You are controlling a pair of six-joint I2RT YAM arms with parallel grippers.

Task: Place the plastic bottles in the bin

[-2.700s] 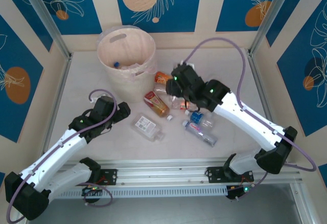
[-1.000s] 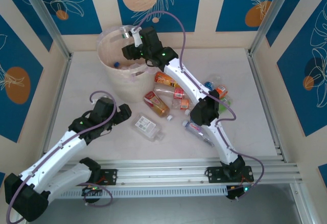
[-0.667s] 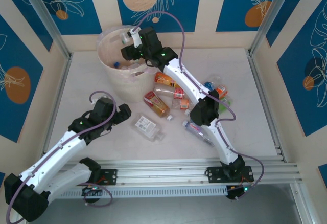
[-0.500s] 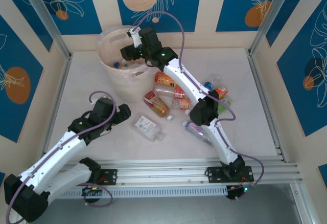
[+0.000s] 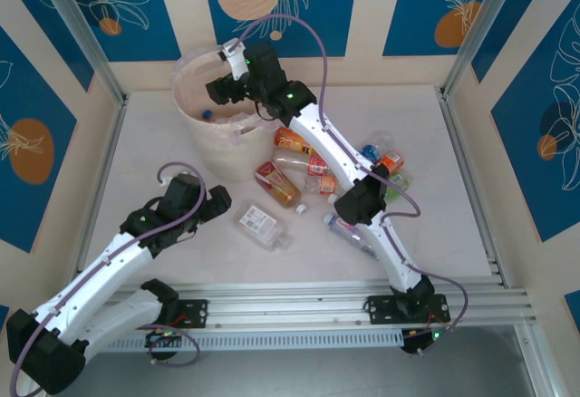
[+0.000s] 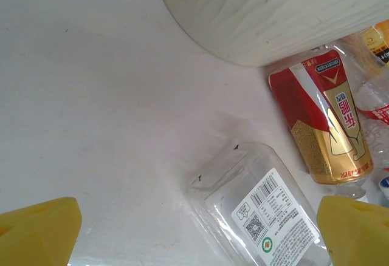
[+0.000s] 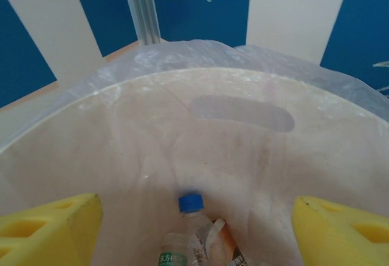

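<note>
Step in hand: the drop into the bin, as I read it. The right arm is stretched out, and the right end effector hangs above the bin mouth.
Right end effector: wide. The yellow pads sit at either edge of the wrist view with nothing between them.
In the bin: a blue-cap bottle lies at the bottom against the liner, with at least one more crumpled beside it.
Left end effector: wide and empty, low over the desk beside the bin wall.
Under the left wrist: a clear bottle with a white label lies on its side roughly between the pads. A red-gold bottle lies just beyond it, close to the bin's foot.
On the desk: several more bottles are scattered right of the bin, near each other and some touching.
Doing it well: lift the right arm straight up before swinging it away, so the fingers clear the rim and do not snag the liner.
Next pick, likely: the clear bottle for the left arm, as it lies apart from the rest. Close across its body, not along its length.
Risk: thin plastic buckles and slips. The red-gold bottle is near enough to get nudged against the bin.
Progress: early to middle. A few bottles are in, and most lie on the desk.
</note>
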